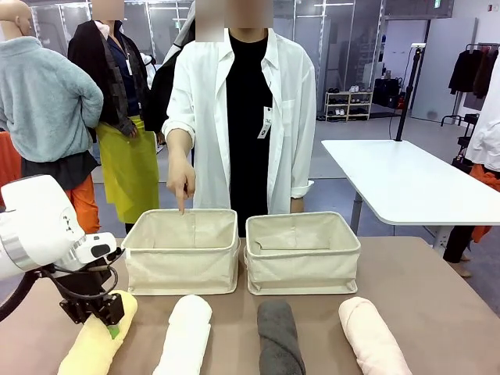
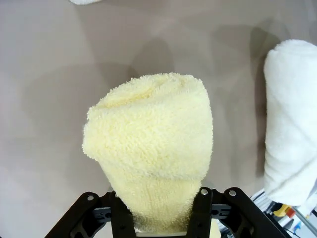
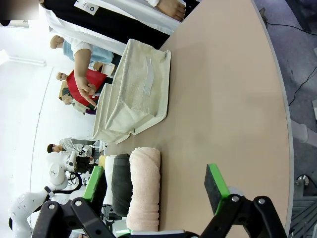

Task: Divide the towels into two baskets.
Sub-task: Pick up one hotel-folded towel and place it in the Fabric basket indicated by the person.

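Observation:
Four rolled towels lie in a row along the near edge of the table: pale yellow [image 1: 87,348], white [image 1: 185,336], dark grey [image 1: 279,337] and pale pink [image 1: 372,337]. Behind them stand two cream canvas baskets, left [image 1: 180,272] and right [image 1: 303,275], side by side. My left gripper [image 1: 100,315] is shut on the far end of the yellow towel [image 2: 153,144], its black fingers [image 2: 121,220] squeezing the roll from both sides. My right gripper [image 3: 156,184] stands open above the table, with the pink towel [image 3: 144,191] lying beyond its green pads [image 3: 215,181].
A person in a white shirt stands behind the baskets, one hand [image 1: 182,183] pointing a finger down at the left basket. The white towel [image 2: 292,124] lies close beside the yellow one. Bare tabletop [image 1: 437,289] extends to the right.

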